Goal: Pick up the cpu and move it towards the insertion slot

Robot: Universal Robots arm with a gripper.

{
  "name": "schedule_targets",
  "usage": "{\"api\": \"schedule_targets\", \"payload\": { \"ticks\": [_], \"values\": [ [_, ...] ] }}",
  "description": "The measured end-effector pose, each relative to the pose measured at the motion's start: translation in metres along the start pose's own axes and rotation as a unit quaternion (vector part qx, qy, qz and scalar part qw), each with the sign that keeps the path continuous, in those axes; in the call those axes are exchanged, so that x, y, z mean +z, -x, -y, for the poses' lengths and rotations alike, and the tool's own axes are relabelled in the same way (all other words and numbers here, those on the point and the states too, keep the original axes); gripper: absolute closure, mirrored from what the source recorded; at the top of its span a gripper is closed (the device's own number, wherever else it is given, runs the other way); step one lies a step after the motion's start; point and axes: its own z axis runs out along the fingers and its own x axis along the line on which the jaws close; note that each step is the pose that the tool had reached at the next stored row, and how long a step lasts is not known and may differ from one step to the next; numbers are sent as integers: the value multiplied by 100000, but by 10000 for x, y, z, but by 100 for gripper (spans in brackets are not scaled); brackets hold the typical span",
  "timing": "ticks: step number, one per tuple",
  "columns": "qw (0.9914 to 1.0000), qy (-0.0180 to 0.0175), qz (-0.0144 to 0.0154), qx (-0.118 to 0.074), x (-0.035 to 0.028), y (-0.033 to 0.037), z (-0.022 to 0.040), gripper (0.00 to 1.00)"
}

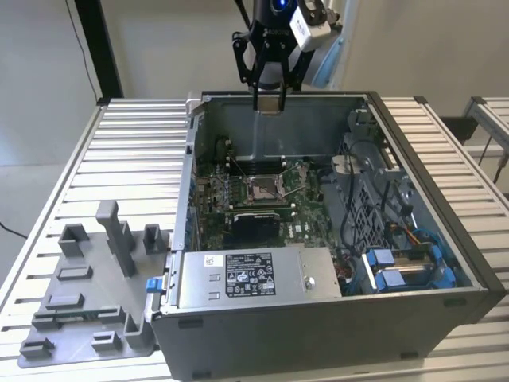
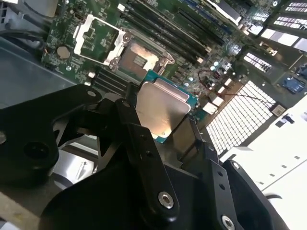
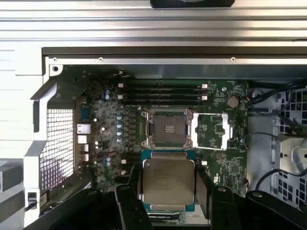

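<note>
End effector [image 3: 168, 191] clamping cpu [image 3: 168, 181] edges (silvery face showing), above insertion slot [image 3: 168, 128]

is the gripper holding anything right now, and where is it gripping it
Yes: the gripper holds the cpu, fingers clamped on its two opposite side edges, silvery face showing, above the open computer case.

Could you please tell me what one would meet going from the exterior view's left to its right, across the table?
Grey fixture block tray → computer case's left wall → insertion slot on the green motherboard, with the gripper holding the cpu above it → blue drive bracket.
</note>
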Motion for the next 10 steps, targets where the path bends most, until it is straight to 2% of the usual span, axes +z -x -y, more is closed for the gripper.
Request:
{"api": "schedule_targets", "payload": {
  "ticks": [5, 10],
  "values": [
    [100000, -5, -1, 0, 51, 44, -90, 100],
    [100000, -4, 0, 14, 72, 71, -121, 100]
  ]
}}
